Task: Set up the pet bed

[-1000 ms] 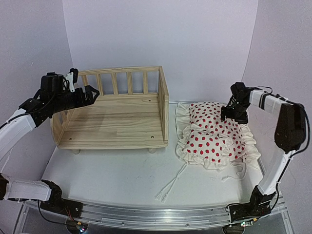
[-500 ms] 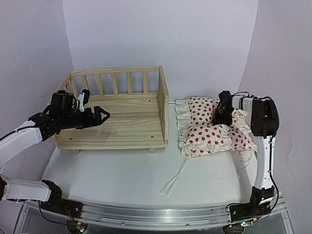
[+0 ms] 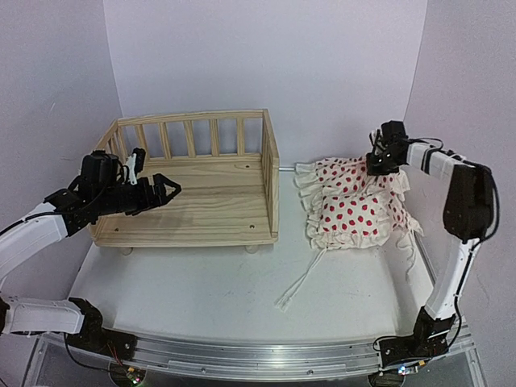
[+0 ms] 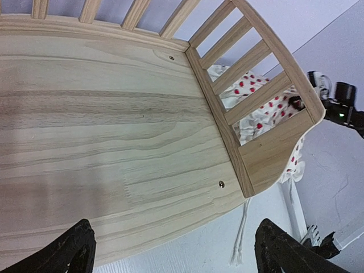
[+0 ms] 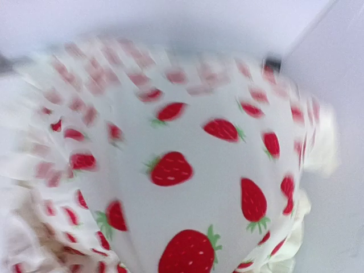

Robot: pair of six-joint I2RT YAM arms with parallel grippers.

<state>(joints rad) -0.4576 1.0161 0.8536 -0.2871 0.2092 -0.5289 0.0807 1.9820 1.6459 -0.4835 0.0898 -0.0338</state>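
The pet bed (image 3: 211, 205) is a light pine frame with slatted rails, standing left of centre with its floor bare. My left gripper (image 3: 165, 192) hovers open over the left part of that floor; its dark fingertips (image 4: 77, 250) frame the boards in the left wrist view. To the bed's right lies the red-dotted white ruffled cushion (image 3: 355, 211), bunched up. My right gripper (image 3: 379, 167) is shut on its raised back edge. Strawberry-print cushion fabric (image 5: 187, 170) fills the right wrist view and hides the fingers. Tie strings (image 3: 302, 282) trail toward the front.
The bed's right rail (image 4: 250, 85) stands between the bed floor and the cushion. Purple walls close in behind and on both sides. A metal rail (image 3: 258, 355) with the arm bases runs along the near edge.
My right gripper has shut on the cushion's back edge and lifted it, bunching the cushion. My left arm shifted a little and sank lower over the bed floor.
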